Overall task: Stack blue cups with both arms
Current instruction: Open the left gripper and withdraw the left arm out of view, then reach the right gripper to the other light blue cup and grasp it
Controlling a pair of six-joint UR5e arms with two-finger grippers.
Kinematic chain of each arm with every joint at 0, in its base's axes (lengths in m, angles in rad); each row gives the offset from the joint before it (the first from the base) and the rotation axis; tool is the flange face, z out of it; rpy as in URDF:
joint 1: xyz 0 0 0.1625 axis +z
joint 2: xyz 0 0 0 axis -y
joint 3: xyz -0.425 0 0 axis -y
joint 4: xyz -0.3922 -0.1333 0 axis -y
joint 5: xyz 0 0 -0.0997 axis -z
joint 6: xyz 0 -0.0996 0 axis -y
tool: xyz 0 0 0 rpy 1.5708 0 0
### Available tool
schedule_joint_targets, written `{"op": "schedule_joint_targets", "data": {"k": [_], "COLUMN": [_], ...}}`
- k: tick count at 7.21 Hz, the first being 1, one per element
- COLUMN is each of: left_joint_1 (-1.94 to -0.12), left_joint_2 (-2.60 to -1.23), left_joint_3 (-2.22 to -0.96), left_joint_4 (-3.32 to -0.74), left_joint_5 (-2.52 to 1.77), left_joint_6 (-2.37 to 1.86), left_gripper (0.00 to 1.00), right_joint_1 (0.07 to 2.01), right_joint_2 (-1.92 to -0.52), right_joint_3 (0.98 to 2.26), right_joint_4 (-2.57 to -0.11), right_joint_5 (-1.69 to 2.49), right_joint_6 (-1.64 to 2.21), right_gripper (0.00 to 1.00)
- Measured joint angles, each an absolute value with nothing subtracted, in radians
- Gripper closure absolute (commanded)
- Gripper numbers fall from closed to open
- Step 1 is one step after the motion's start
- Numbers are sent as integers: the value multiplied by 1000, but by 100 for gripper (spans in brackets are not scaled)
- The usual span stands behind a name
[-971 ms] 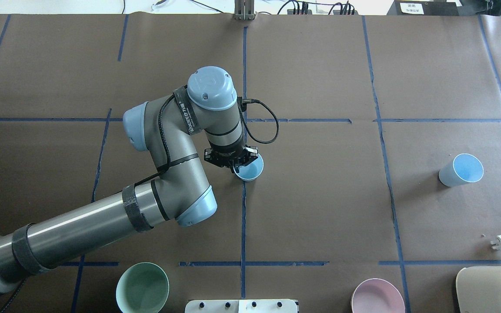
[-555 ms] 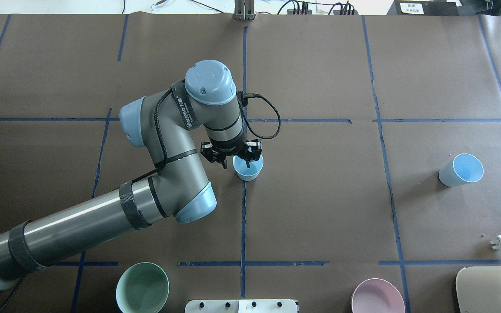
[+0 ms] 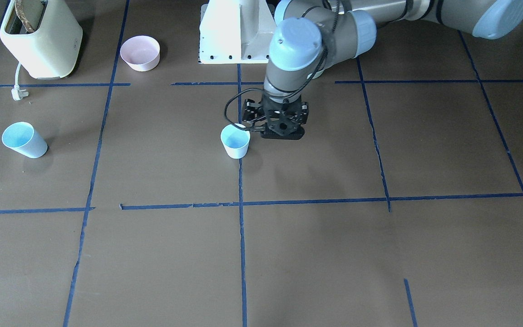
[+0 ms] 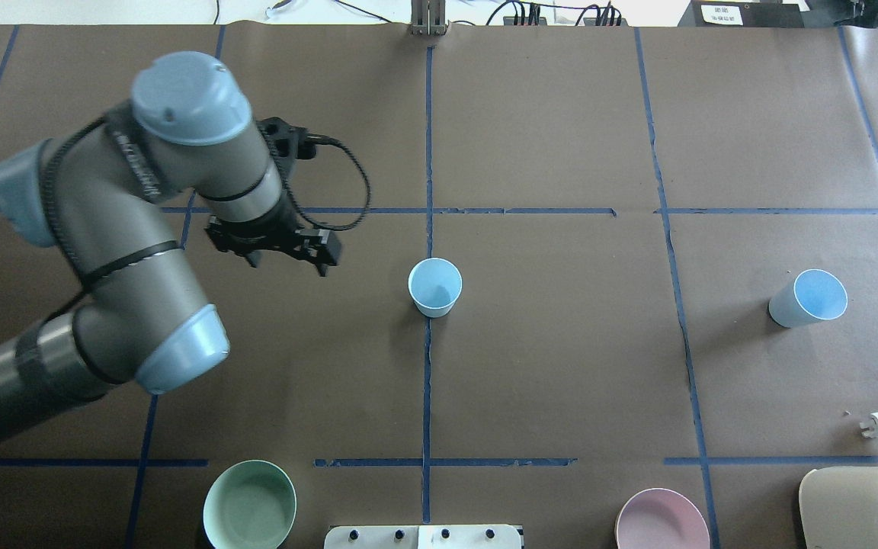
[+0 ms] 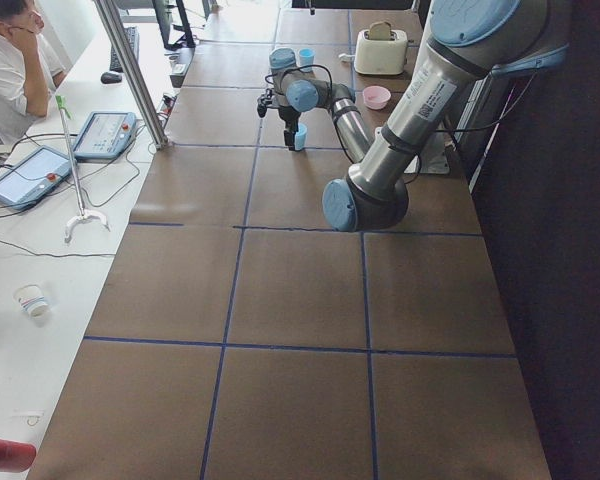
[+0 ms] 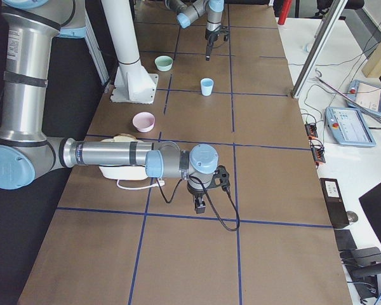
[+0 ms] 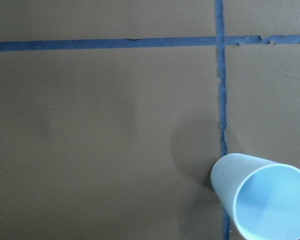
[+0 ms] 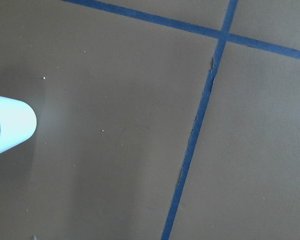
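One blue cup (image 4: 434, 287) stands upright on the middle tape line; it also shows in the front view (image 3: 235, 141) and at the lower right of the left wrist view (image 7: 262, 202). The second blue cup (image 4: 809, 298) stands alone at the right. My left gripper (image 4: 286, 265) is open and empty. In the overhead view it hangs well left of the middle cup; in the front view it (image 3: 282, 132) is still close beside that cup. My right gripper (image 6: 199, 204) shows open in the right side view. Its wrist view catches a cup (image 8: 10, 125) at the left edge.
A mint-green bowl (image 4: 249, 504) and a pink bowl (image 4: 661, 520) sit near the robot's side of the table, either side of the white pedestal base (image 4: 424, 536). A cream toaster (image 4: 862, 507) with its plug (image 4: 877, 425) is at the near right corner.
My left gripper has opened off the middle cup's rim. In the overhead view it has then swung away to the left. The cup stays upright in place.
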State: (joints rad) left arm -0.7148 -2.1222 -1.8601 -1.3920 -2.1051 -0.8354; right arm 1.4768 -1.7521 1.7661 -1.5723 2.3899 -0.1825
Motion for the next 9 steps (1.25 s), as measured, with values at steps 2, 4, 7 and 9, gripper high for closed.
{"op": "schedule_joint_targets", "data": {"k": [2,4,7,9], "left_joint_1": [-918,-1190,-1501,-1599], "left_joint_2": [-1851,-1647,-1469,-1393], "left_joint_3": [-1975,-1986,-1878,-1841], "left_joint_4": [-1387,-1387,-1390,-1394], "left_joint_5": [-2171,-2298,-2346,-2350], "left_joint_6": [-465,-152,163,244], "left_gripper": [0,0,0,0], "right_joint_1": [1475,1473,1467,1441], "right_joint_2": [-1752,-1748,-1743,-1742], "right_joint_3": [1766,1770,1774,1801], "right_joint_4": [-1572,-1562,-1505,-1490], "right_joint_5": [2390,2389,2389,2387], "right_joint_6": [-183,-183,-134,-28], "right_gripper": [0,0,0,0]}}
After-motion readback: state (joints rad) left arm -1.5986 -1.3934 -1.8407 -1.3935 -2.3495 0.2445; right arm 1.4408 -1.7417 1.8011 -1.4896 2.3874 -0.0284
